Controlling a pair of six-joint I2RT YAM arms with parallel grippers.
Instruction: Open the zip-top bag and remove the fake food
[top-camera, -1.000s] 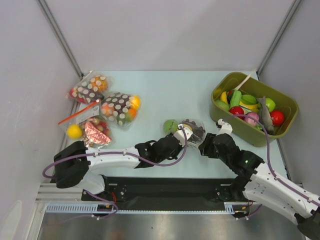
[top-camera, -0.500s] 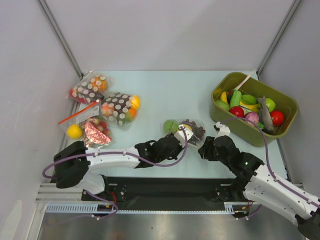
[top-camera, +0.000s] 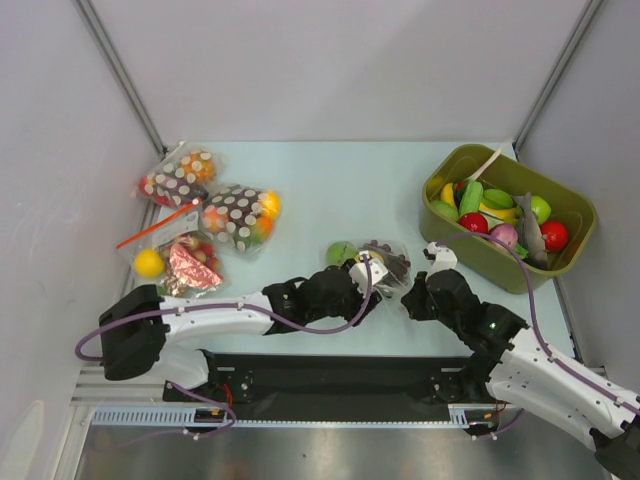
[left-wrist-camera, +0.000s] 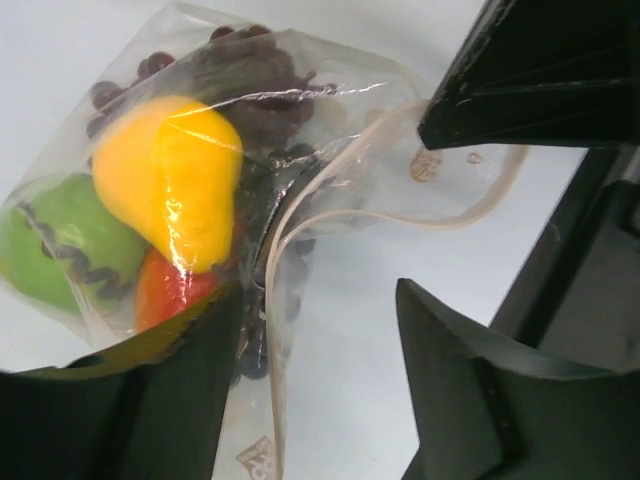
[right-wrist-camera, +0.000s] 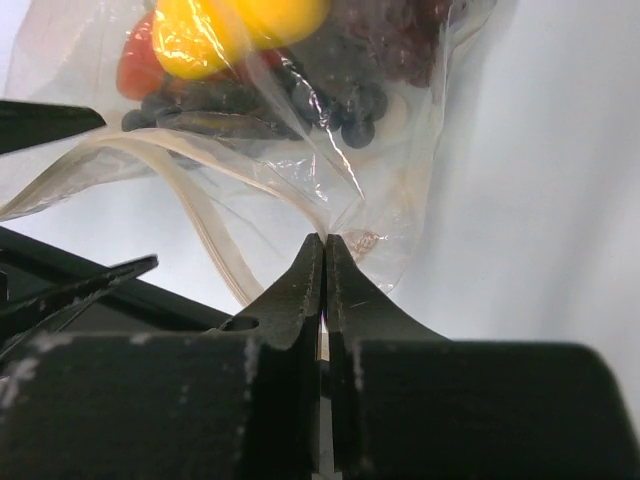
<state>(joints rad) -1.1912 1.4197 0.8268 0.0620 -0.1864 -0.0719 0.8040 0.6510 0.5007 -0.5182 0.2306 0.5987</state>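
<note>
A pale blue-green counter (top-camera: 340, 185) seen from above. Near its front middle lies a clear, crinkly plastic zip-top bag (top-camera: 383, 260); inside it are a green round toy fruit (top-camera: 340, 252), a yellow pear-shaped toy (left-wrist-camera: 180, 170), a dark purple grape bunch (left-wrist-camera: 250, 110) and a small orange-red piece (left-wrist-camera: 165, 290). At the right edge stands an olive-green plastic bin (top-camera: 497, 268) filled with toy food. At the far left lies a dark brown white-dotted bag (top-camera: 180, 175); a second dotted bag (top-camera: 235, 215) lies just beside it. Nearer the front lies a clear bag with a red zip strip (top-camera: 185, 262).

White links (top-camera: 215, 318), purple cables (top-camera: 320, 329), black left tool (left-wrist-camera: 318, 310), right tool (right-wrist-camera: 325, 245)
</note>
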